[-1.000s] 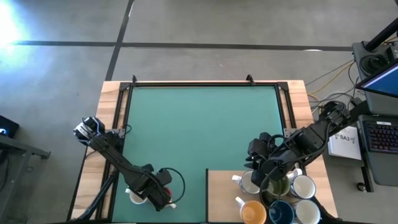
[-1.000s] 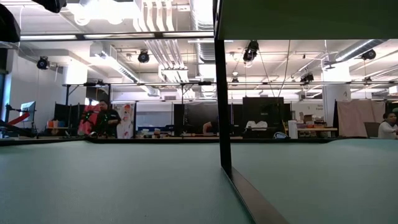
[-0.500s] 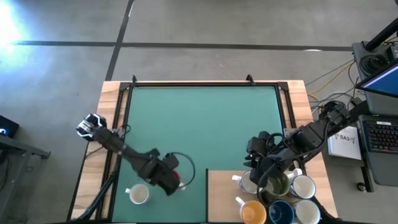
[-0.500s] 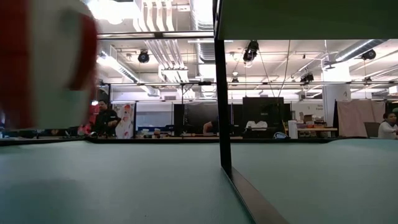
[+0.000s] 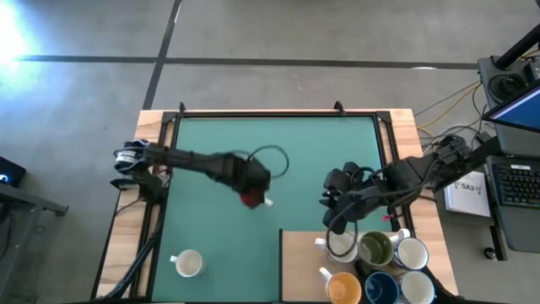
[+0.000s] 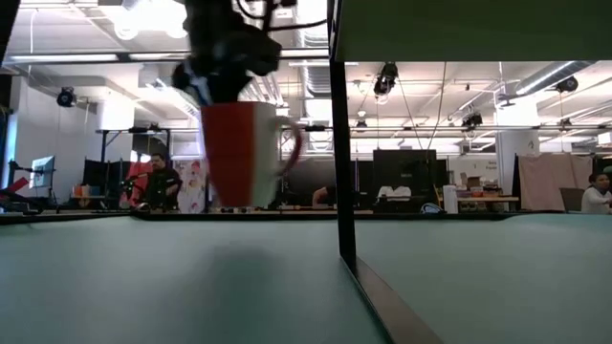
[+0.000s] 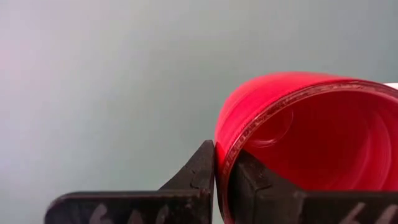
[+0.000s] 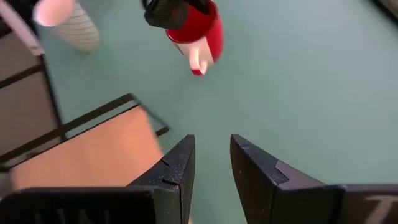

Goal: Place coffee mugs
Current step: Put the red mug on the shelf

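Note:
My left gripper (image 5: 253, 187) is over the middle of the green mat, shut on a red mug (image 5: 251, 199) with a white handle; the low view shows that mug (image 6: 239, 153) upright. My right gripper (image 5: 332, 221) hovers open just beyond the wooden board's far edge; its wrist view shows its fingers (image 8: 211, 149) holding nothing. A white mug (image 5: 187, 263) stands on its base at the mat's near left. On the board stand a white mug (image 5: 340, 245), an olive-lined mug (image 5: 375, 250), another white one (image 5: 412, 253), an orange mug (image 5: 343, 289), a dark blue mug (image 5: 381, 290) and a further white mug (image 5: 419, 290). My left gripper pinches the red mug's wall at the rim (image 7: 225, 149), one finger (image 7: 202, 168) outside and the other inside the mug. The fingers come from above, pointing down. The mug hangs upright below them, lifted clear of the mat, its handle (image 6: 290, 153) pointing away from the fingers.
The wooden board (image 5: 299, 270) fills the mat's near right corner. A black frame (image 5: 278, 114) edges the green mat (image 5: 278, 160), and its far half is bare. Cables and a laptop (image 5: 515, 110) sit off the table's right side.
My left gripper has carried the red mug from the near left edge up and toward the far side and the table's middle, leaving the white mug standing at the near left. My right gripper has drawn back from above the board's mugs toward the far-left.

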Controlling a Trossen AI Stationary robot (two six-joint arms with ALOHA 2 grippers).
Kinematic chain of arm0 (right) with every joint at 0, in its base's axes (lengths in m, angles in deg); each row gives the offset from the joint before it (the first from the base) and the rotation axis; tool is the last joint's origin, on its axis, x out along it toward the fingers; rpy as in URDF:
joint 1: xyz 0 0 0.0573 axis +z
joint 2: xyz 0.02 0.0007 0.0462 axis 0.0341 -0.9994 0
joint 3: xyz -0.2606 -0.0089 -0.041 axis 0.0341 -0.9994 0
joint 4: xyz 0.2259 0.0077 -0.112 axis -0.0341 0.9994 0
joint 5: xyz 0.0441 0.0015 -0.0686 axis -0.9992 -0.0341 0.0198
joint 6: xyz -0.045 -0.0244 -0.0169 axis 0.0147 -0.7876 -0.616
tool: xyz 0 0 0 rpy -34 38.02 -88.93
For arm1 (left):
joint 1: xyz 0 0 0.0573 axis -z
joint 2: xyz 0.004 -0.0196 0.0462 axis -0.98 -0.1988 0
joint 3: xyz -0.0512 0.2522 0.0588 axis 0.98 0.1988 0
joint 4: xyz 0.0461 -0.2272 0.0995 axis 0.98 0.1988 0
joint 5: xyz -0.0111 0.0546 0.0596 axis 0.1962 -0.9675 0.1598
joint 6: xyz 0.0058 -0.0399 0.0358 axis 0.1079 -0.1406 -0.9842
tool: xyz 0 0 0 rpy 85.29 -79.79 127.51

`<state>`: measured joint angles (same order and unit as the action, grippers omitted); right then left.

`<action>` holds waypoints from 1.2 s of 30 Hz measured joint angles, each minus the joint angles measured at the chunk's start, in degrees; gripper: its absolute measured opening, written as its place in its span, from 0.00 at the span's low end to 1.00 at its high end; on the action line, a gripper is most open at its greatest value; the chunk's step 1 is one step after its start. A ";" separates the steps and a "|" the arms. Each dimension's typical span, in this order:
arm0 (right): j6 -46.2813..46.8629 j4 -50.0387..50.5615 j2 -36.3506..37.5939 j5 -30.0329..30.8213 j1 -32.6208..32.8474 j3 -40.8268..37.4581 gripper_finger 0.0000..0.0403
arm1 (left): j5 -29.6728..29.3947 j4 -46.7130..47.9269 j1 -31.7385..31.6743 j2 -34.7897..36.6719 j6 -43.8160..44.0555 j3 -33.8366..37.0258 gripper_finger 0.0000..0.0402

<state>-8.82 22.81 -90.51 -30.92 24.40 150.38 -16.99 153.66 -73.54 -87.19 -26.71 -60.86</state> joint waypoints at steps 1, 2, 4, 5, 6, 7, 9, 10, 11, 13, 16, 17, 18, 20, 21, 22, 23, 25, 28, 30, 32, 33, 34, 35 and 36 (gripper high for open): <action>-0.81 -0.10 -0.35 0.58 -0.35 -0.20 0.23 | 0.35 -1.62 -1.53 0.00 -1.87 0.00 0.01; -1.98 -0.30 -0.85 1.13 -0.82 -0.40 0.23 | 0.82 -2.82 -3.06 0.00 -3.76 0.00 0.01; -3.84 -1.37 -1.87 2.96 -1.74 -0.77 0.23 | 1.15 -4.26 -5.97 0.00 -7.37 0.02 0.01; -5.04 -1.79 -2.51 4.11 -2.21 -0.93 0.23 | 1.34 -4.76 -7.49 0.00 -8.80 0.02 0.01; -6.46 -2.32 -3.25 5.36 -2.72 -1.01 0.23 | 1.64 -5.20 -9.03 0.00 -10.33 0.02 0.01; -7.63 -3.09 -4.02 6.58 -3.26 -1.01 0.23 | 1.78 -5.36 -10.52 -0.02 -11.83 0.02 0.01; -10.37 -4.75 -5.74 8.36 -4.70 -1.03 0.23 | 2.11 -4.81 -13.38 -0.39 -14.24 0.02 0.01; -11.55 -5.91 -6.56 8.87 -5.53 -1.05 0.23 | 2.39 -4.49 -14.49 -0.69 -15.06 0.04 0.01; -12.81 -7.41 -7.38 9.00 -6.44 -1.05 0.23 | 2.51 -4.26 -15.55 -1.01 -16.13 0.08 0.01; -16.06 -10.45 -9.04 9.06 -8.14 -1.11 0.23 | 2.95 -3.58 -17.18 -1.64 -18.62 0.11 0.02; -20.94 -15.46 -11.60 8.35 -10.87 -1.46 0.23 | 3.63 -2.25 -19.20 -2.17 -22.18 0.15 0.02; -21.82 -16.91 -12.38 7.26 -11.87 -1.60 0.23 | 4.39 -2.20 -19.87 -2.23 -23.36 0.41 0.02; -22.70 -18.38 -12.95 6.19 -12.77 -1.99 0.23 | 5.02 -2.21 -20.46 -2.25 -24.38 0.69 0.02; -24.56 -21.93 -14.00 4.23 -14.74 -3.48 0.23 | 5.11 -2.04 -21.48 -2.29 -25.87 1.08 0.02; -25.74 -24.18 -14.26 3.11 -15.60 -4.61 0.23 | 5.07 -2.17 -21.92 -2.29 -26.42 1.23 0.02; -26.39 -26.58 -14.42 2.10 -16.43 -5.88 0.23 | 5.10 -2.38 -22.34 -2.28 -26.94 1.39 0.02; -27.07 -29.32 -14.53 0.90 -17.23 -7.40 0.23 | 5.14 -2.59 -22.73 -2.27 -27.43 1.72 0.02; -28.17 -35.11 -14.27 -1.86 -18.52 -11.00 0.23 | 5.24 -2.94 -23.45 -2.27 -28.22 2.89 0.02; -29.10 -44.73 -13.57 -4.68 -19.86 -17.09 0.23 | 6.78 -4.42 -24.49 -2.14 -28.91 5.05 0.02; -29.18 -50.97 -13.23 -5.54 -20.44 -20.49 0.23 | 7.62 -5.50 -24.89 -2.01 -28.98 5.97 0.02; -29.13 -55.63 -13.15 -6.94 -20.99 -23.22 0.23 | 7.71 -6.21 -24.90 -1.95 -29.14 6.21 0.02; -28.90 -57.48 -13.24 -7.67 -21.29 -24.47 0.23 | 8.04 -6.76 -24.88 -1.95 -29.14 6.19 0.02; -28.52 -59.36 -13.44 -8.04 -21.55 -25.60 0.23 | 8.46 -7.05 -24.80 -2.00 -29.14 6.01 0.02; -27.68 -60.72 -13.59 -8.14 -21.86 -26.58 0.23 | 8.72 -7.23 -24.77 -2.01 -29.20 5.93 0.02; -26.91 -61.57 -13.83 -8.20 -22.16 -27.44 0.23 | 8.98 -7.20 -24.77 -2.02 -29.56 5.78 0.03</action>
<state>-35.73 -38.76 -104.34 -39.12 2.24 122.94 -8.00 146.46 -98.30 -89.22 -56.27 -55.08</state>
